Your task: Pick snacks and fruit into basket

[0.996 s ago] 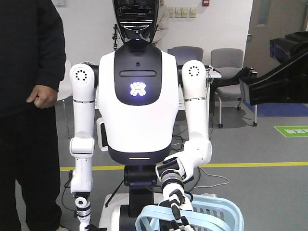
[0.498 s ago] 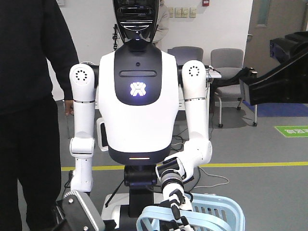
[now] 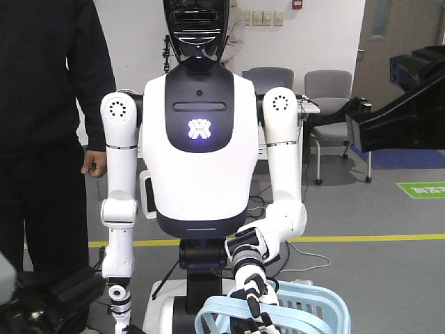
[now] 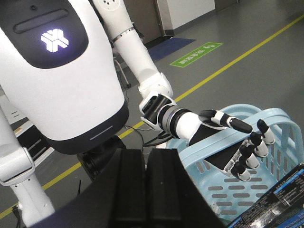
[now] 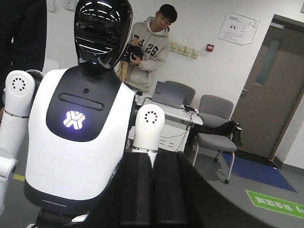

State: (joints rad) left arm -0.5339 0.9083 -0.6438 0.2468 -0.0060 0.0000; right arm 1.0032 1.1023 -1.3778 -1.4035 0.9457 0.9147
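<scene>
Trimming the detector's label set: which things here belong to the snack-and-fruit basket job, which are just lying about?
Job: blue basket, dark box in the left wrist view's corner.
Lying about: grey chairs, laptop, green floor sign, man with camera, humanoid.

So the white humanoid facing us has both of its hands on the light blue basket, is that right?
Not both. The humanoid has only one hand at the rim of the light blue basket. Its other arm hangs straight down at its side, well away from the basket. The exterior front-facing view shows this.
</scene>
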